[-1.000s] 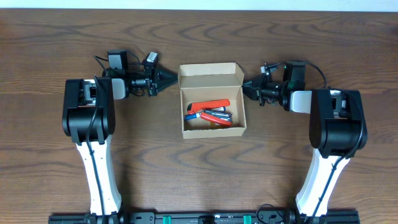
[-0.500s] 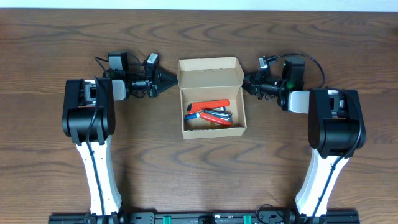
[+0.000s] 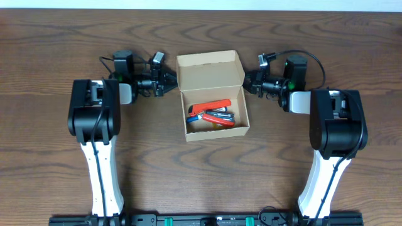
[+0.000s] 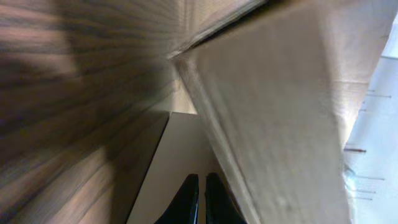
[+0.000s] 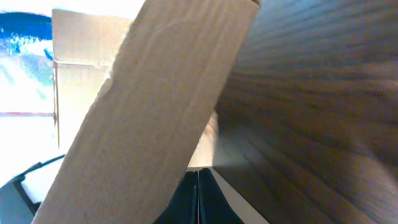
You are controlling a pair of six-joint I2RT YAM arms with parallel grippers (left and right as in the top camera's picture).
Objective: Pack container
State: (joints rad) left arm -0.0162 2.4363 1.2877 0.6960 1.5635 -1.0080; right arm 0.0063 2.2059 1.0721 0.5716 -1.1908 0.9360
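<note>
Cardboard container (image 3: 213, 125) on wooden table (image 3: 50, 50)

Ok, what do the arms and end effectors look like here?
The left arm and right arm match: white lower links, bulky black joint housings, black wrists with looping black cables. The left end effector and right end effector are black and tapered.

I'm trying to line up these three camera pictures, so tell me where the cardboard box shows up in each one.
Overhead: the container sits at upper centre with its lid flap open.
Left wrist: its cardboard fills the right side, slanting down from the top.
Right wrist: its cardboard slants across the left and middle.
Shared landmark: the dark wood-grain table, at left in the left wrist view and at right in the right wrist view.
</note>
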